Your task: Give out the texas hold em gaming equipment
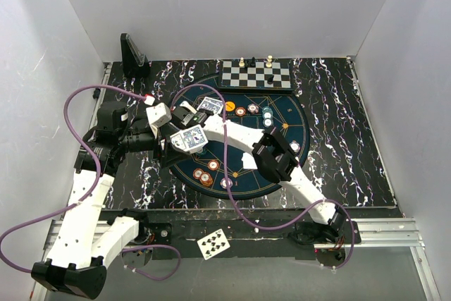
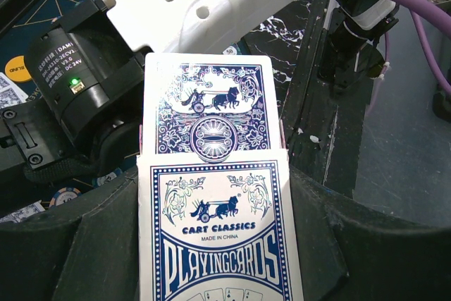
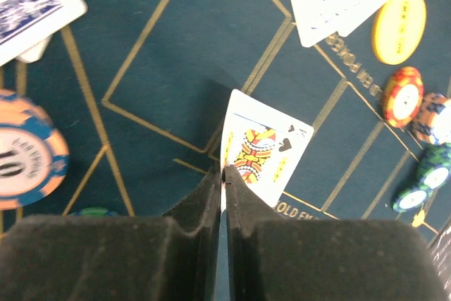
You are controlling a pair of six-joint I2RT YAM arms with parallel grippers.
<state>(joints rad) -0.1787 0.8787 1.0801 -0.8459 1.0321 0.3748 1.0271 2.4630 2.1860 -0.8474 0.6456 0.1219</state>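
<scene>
The round mat (image 1: 282, 114) filled the middle of the table (image 1: 338, 139); chips (image 1: 206, 178) and cards (image 1: 211, 106) lay spread on it; one card (image 1: 213, 244) lay off the table by the arm bases. The left gripper (image 1: 184, 139) held the card box (image 2: 218, 230), a card sticking out; the right gripper (image 3: 223, 174) had its fingers pinched shut on a king (image 3: 264, 151) over the mat. The pinch looked thin at the card's edge, so the king could slip or twist; it might land crooked.

Even, bright overhead light, soft shadows; wrist views blur close up (fingers especially).
</scene>
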